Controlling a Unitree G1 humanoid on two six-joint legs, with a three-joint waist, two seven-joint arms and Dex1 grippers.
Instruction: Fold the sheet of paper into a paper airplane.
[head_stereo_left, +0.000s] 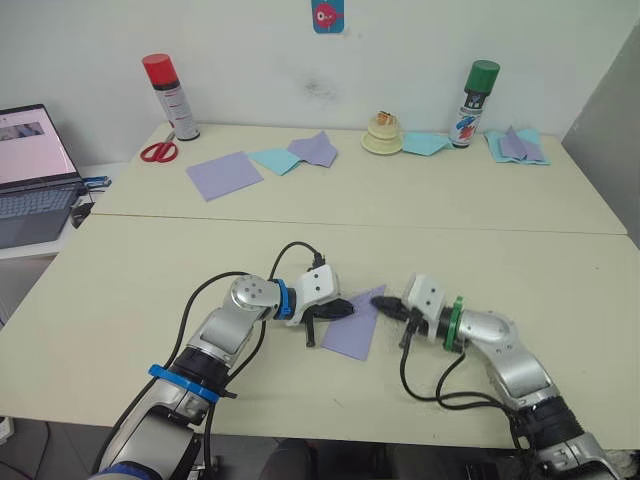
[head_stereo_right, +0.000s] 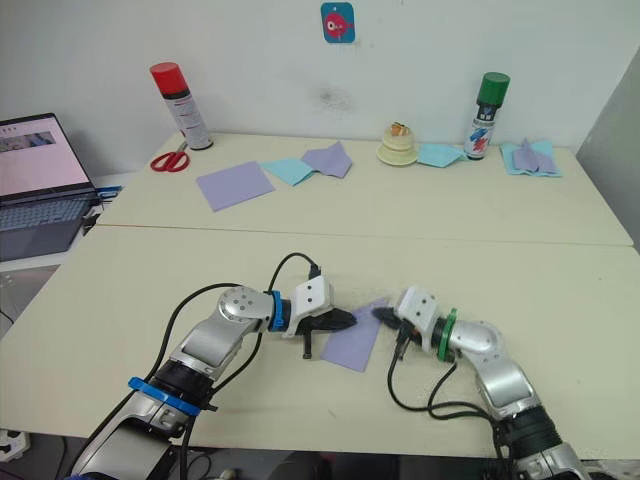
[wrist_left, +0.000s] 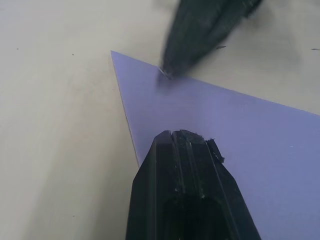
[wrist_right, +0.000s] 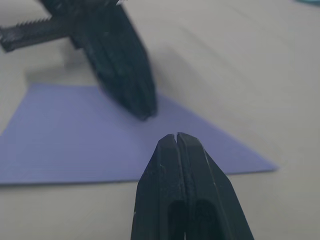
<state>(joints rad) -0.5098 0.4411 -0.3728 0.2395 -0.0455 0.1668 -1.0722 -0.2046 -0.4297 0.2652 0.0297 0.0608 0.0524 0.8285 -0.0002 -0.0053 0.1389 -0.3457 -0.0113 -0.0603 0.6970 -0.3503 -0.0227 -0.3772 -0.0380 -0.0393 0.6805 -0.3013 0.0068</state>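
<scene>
Cream tabletop, white wall behind. Near front edge, between both grippers: sheet of paper, already a pointed folded shape. Left gripper and right gripper, fingers together, tips pressing its upper corner. Likely light, floppy, prone to sliding; best pinned flat, lifted by an edge. Far off: spray cans, scissors, spare sheets. Nothing obstructing.

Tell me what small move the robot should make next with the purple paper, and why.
Probably press and slide the shut right gripper along the folded sheet of paper to sharpen a crease, while the shut left gripper pins it. Both tips already rest on the flat, pointed shape.
</scene>
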